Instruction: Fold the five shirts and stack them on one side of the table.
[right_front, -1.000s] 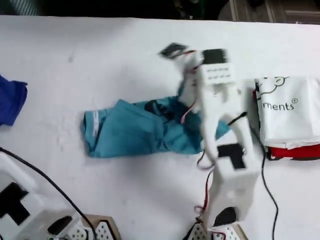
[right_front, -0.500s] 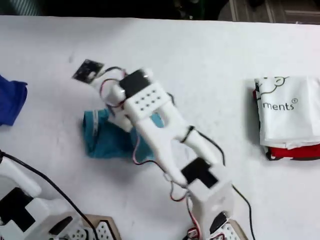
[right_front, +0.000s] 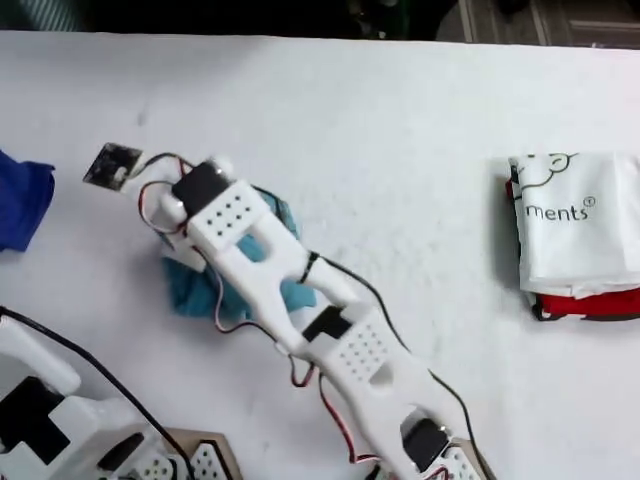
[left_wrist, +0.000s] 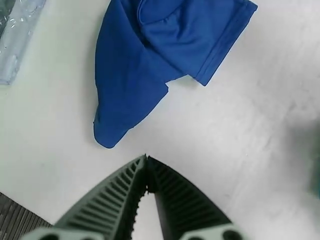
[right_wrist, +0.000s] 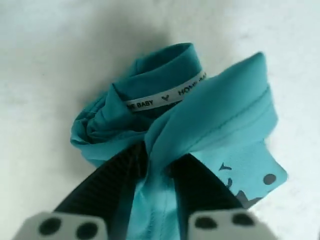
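A teal shirt (right_front: 215, 285) lies bunched on the table left of centre, mostly under the right arm (right_front: 300, 290). My right gripper (right_wrist: 159, 155) is shut on a fold of the teal shirt (right_wrist: 210, 120), lifted over its collar. A blue shirt (right_front: 22, 200) lies crumpled at the table's left edge and shows as the blue shirt (left_wrist: 150, 60) beyond my left gripper (left_wrist: 146, 172), which is shut with nothing in it. A stack of folded shirts (right_front: 580, 235), white over red, sits at the right edge.
The white table (right_front: 380, 130) is bare across the back and centre. The left arm's base (right_front: 50, 420) stands at the front left corner with a black cable. A pale plastic piece (left_wrist: 17, 35) lies near the blue shirt.
The right arm swung from the shirt's right end across to its left end, dragging the teal cloth over itself. The shirt now lies bunched and much shorter.
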